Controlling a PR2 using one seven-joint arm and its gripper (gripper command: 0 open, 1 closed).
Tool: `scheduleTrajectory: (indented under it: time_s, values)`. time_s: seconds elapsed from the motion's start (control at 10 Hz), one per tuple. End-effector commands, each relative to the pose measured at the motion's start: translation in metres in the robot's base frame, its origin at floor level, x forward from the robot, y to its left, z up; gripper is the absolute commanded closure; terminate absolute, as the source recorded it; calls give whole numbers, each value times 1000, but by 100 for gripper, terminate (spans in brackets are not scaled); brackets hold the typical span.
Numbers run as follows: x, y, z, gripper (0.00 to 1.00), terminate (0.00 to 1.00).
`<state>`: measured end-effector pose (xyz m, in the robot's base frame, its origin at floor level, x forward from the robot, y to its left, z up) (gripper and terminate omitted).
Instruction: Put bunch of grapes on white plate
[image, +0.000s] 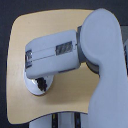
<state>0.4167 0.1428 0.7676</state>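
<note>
We're hovering the arm (52, 55) over the white plate (34, 86). Dark grapes (44, 83) are seemingly sitting on it already. The gripper is hiding underneath, so we can't tell its state. Probably just retreat right.

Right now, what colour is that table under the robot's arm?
The table is a light tan wood colour, seen best in the exterior view, the only one here.

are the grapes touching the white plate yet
Cannot tell. In the exterior view the arm hides most of the white plate, and the dark shape over it, likely the bunch of grapes or the pincer, is too blurred to show contact or gap.
</note>
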Motion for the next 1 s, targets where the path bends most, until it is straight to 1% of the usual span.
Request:
scheduleTrajectory:
  time_s: [0.0,0.3,0.9]
  values:
    - [3,4,-13,100,0]
    - [2,-5,-17,100,0]
    - [3,8,-23,100,0]
